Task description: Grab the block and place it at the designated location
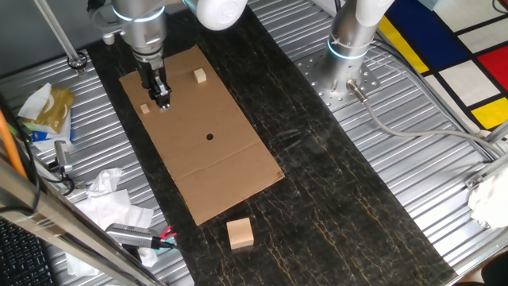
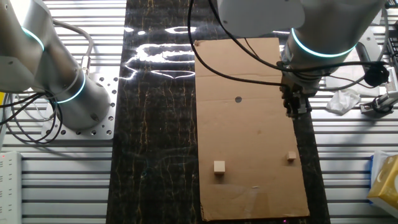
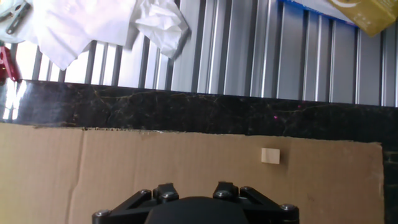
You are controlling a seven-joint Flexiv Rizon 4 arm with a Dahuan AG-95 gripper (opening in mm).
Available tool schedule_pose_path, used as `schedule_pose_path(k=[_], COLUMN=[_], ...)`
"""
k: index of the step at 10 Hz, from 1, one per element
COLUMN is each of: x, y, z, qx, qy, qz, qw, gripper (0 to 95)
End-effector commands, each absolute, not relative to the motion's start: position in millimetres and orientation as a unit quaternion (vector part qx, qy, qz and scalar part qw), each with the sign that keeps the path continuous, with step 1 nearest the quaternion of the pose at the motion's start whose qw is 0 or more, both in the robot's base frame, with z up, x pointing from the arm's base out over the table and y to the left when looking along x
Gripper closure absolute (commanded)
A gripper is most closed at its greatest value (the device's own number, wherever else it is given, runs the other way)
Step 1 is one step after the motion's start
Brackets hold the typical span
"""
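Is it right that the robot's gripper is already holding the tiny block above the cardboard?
Not quite. The gripper is above the cardboard, but it holds nothing. The tiny block lies on the sheet beside it, untouched. One fixed view shows this, and the hand view shows the block lying free.

Silver-grey arm (image 1: 139, 20), glowing cyan joint ring, black cables, seemingly black jaws.

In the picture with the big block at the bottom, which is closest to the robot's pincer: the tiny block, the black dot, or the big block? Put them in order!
1. Tiny block: just left of the pincer, on the cardboard.
2. Black dot: farther down the sheet, near its middle.
3. Big block: farthest, off the cardboard on the dark mat.
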State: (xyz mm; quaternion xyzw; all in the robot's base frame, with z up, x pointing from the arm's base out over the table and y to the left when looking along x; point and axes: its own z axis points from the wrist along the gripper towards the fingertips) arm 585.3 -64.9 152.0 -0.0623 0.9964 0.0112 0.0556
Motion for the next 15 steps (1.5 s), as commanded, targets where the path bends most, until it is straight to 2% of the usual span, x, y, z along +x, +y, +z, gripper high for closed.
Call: schedule_pose_path(k=[1, 15], x=[586.6, 591.3], y=[-65.3, -66.0], z=[151.7, 151.2], qx=[-0.061, -0.067], qy=[0.997, 0.996], qz=[0.010, 0.006], qw=[0.056, 0.056], gripper=[57.0, 57.0])
